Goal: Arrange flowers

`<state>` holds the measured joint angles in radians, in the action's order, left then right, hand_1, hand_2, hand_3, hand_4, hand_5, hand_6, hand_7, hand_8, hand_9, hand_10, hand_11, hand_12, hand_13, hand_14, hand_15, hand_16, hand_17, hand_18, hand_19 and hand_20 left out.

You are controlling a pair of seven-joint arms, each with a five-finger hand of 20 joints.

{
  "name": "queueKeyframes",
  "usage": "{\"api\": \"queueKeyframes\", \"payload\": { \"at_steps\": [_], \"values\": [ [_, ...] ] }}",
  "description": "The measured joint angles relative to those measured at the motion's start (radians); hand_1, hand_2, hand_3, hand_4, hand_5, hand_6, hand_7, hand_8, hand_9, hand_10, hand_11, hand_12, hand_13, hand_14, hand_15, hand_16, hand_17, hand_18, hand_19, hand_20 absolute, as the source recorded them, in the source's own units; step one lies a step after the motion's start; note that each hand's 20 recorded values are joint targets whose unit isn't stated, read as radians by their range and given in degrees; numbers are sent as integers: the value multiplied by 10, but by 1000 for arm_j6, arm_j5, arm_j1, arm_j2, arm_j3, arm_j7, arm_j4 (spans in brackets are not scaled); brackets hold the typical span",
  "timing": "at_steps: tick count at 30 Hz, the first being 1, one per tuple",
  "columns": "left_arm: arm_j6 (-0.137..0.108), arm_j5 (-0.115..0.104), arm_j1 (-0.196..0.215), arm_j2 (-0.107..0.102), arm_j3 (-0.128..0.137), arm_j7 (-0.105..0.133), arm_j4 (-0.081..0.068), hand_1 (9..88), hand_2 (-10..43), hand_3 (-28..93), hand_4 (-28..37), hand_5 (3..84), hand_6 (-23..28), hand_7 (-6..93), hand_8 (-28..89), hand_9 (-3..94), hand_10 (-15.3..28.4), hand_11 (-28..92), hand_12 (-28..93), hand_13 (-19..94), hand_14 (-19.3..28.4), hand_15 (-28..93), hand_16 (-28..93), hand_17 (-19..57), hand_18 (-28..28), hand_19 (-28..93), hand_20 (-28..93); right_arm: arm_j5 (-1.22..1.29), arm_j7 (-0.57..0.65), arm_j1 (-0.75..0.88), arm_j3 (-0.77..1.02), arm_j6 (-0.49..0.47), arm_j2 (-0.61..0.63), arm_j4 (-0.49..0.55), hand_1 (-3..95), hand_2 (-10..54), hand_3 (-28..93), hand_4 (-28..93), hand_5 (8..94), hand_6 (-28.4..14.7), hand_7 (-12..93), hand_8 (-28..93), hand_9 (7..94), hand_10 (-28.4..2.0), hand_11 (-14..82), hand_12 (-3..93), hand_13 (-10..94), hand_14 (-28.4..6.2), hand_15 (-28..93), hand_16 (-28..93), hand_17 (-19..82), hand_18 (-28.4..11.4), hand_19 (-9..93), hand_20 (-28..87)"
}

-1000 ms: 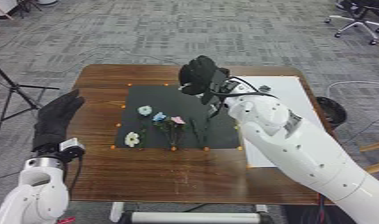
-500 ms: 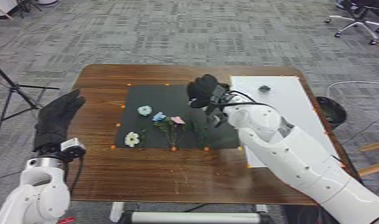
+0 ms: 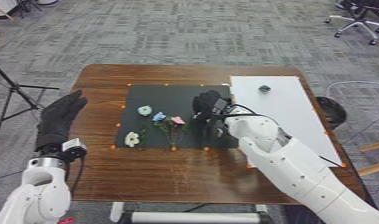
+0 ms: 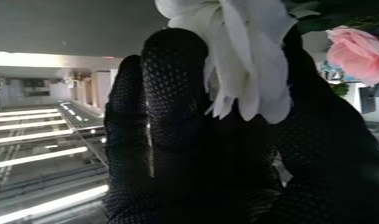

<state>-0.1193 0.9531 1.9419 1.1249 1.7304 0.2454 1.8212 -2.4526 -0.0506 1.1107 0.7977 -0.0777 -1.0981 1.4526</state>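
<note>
Right hand shifts robotward over the black mat, beside the pink flower, fingers extended, white flower between them and the thumb; letting go of it looks likely next.

The brown wooden worktop sits on a floor of gray carpet, with a round black bin near its right side. A skinny black tripod stands on the left, and a rolling chair is farther back on the right. Long, bright white ceiling lights shine in rows.
</note>
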Motion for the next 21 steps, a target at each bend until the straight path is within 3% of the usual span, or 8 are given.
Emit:
{"api": "queueKeyframes", "payload": {
  "at_steps": [4,8,21],
  "values": [
    [2,0,0,0,0,0,0,248,12,697,-242,483,37,142,-76,490,135,190,116,354,156,100,18,44,110,57,148,13,21,-3,-3,0,1,2,451,-95,667,-184,640,24,239,11,713,-103,165,193,723,-74,559,338,268,-187,531,547],
    [3,0,0,0,1,1,-1,248,13,696,-242,482,37,142,-76,490,136,190,116,354,156,100,18,44,110,57,148,33,34,-11,-6,0,5,3,390,-95,707,-174,624,15,219,-106,693,-112,158,188,707,-82,568,329,262,-191,531,544],
    [4,-1,-1,-1,1,1,-1,247,12,697,-242,481,37,142,-75,490,136,190,116,354,156,100,17,43,110,57,148,147,58,-54,24,-22,38,59,319,-95,691,-147,615,1,194,-99,675,-128,143,191,684,-99,568,322,248,-200,519,538]
  ]
}}
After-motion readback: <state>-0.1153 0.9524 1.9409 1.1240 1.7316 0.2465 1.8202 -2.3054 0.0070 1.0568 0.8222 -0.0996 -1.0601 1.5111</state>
